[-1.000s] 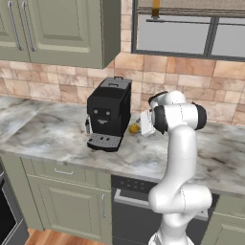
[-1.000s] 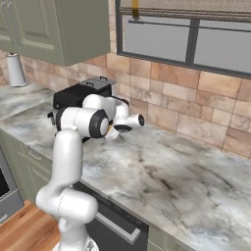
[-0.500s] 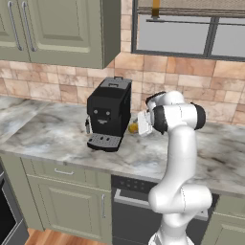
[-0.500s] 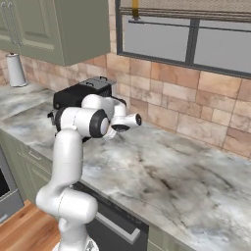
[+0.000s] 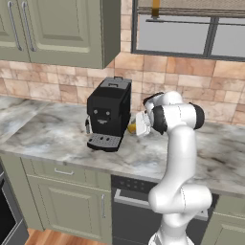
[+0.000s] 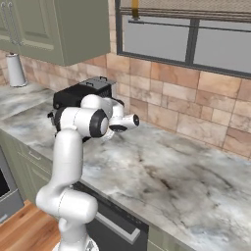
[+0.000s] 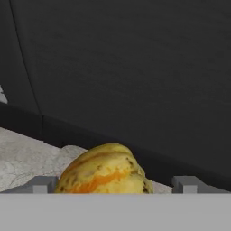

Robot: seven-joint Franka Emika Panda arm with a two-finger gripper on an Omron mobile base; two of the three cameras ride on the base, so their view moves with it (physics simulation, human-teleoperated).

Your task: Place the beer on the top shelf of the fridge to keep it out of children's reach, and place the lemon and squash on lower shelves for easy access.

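The squash (image 7: 104, 169) lay on the marble desk (image 5: 57, 129) just right of the black coffee machine (image 5: 109, 112), close against its dark side; its long axis could not be judged from the part visible. The tool (image 7: 115, 185) stood fully released, one fingertip (image 7: 41, 184) on either side of the squash, gripping nothing. The arm rose upright from the base and bent at the top, with the wrist reaching level and leftward toward the machine.

White arm bent at the elbow, forearm reaching level, claw (image 7: 115, 184) spread wide, tips apart
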